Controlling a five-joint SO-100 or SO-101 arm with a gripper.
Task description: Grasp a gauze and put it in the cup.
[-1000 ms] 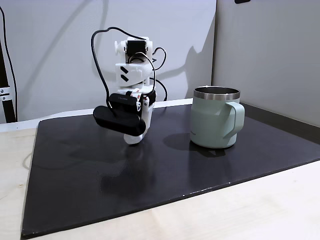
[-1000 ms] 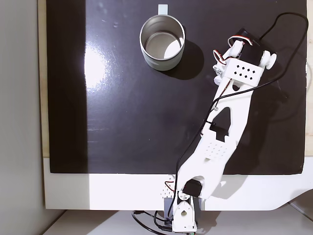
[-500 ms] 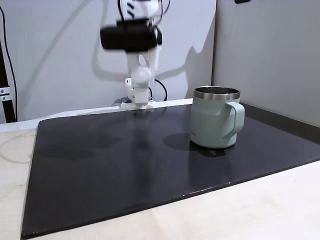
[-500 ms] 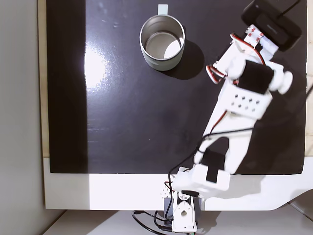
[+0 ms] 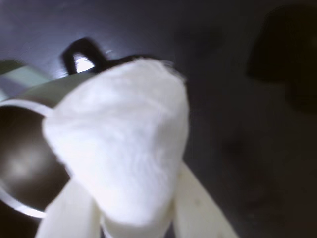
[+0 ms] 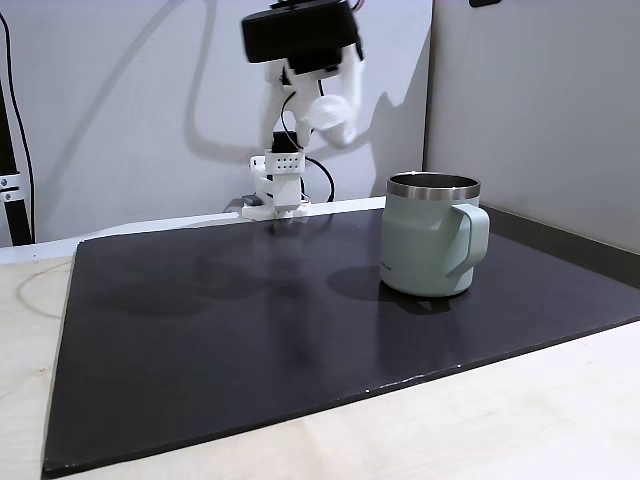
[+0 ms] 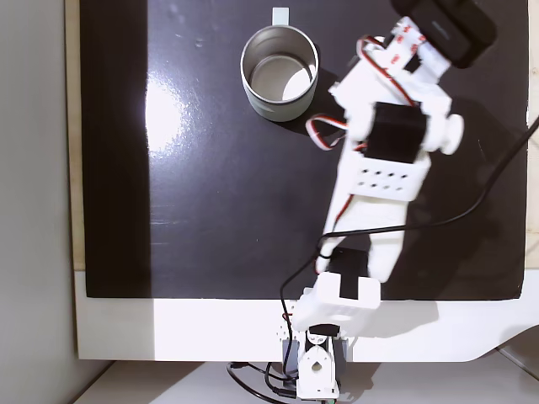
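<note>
In the wrist view the gauze (image 5: 119, 144), a fluffy white roll, is clamped in my gripper (image 5: 133, 168) between two white fingers (image 5: 198, 208) that come up from the bottom edge. The cup (image 5: 22, 148) lies just left of it, with its dark inside and steel rim showing. In a fixed view from the side my gripper (image 6: 325, 125) hangs high above the mat with the gauze (image 6: 325, 112) as a pale blur, left of and above the sage-green cup (image 6: 430, 245). From above in a fixed view, the arm (image 7: 387, 143) reaches beside the cup (image 7: 257, 101), which looks empty.
A black mat (image 6: 200, 340) covers a light wooden table (image 6: 520, 420). The arm's base (image 7: 316, 370) stands at the mat's near edge in the fixed view from above. A grey wall (image 6: 530, 100) rises close behind the cup, and cables trail from the arm.
My gripper rose from the mat surface to well above it. The arm then swung across toward the cup, carrying the gauze.
</note>
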